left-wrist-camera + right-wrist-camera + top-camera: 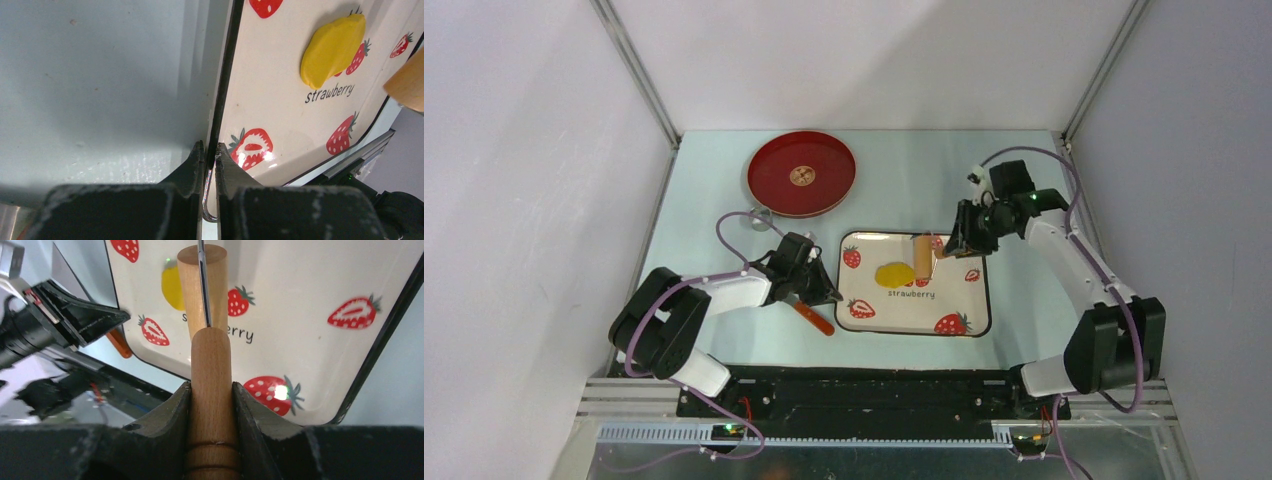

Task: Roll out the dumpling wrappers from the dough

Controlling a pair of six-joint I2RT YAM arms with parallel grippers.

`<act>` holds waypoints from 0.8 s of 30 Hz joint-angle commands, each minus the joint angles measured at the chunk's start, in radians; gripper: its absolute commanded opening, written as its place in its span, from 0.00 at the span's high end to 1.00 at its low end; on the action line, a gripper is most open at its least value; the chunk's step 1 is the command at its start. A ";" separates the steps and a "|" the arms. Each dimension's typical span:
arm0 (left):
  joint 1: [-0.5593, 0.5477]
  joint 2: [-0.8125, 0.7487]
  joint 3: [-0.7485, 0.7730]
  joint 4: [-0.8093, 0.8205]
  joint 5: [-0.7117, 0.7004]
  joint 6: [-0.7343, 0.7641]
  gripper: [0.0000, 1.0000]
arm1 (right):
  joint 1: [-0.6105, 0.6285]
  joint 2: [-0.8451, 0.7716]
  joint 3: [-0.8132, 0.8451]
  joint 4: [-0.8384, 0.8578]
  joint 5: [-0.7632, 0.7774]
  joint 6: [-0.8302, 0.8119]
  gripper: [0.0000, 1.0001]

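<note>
Seeing dough (894, 274) in the "strawberry" tray (894, 315), I note left gripper (210, 152) pinching its rim, right gripper (211, 390) clamping roller (922, 256).

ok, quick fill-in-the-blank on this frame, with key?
1. The yellow dough lump lies on the white rectangular tray printed with red ___.
2. The jaws of the right gripper hold the tan wooden roller by its ___.
3. The jaws of the left gripper pinch the black rim of the ___.
4. The round plate beyond the tray is ___.
Missing: strawberries; handle; tray; red.
</note>
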 commanded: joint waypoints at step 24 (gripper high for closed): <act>0.031 0.050 -0.036 -0.067 -0.085 0.027 1.00 | 0.632 -0.093 0.097 0.090 0.417 -1.047 1.00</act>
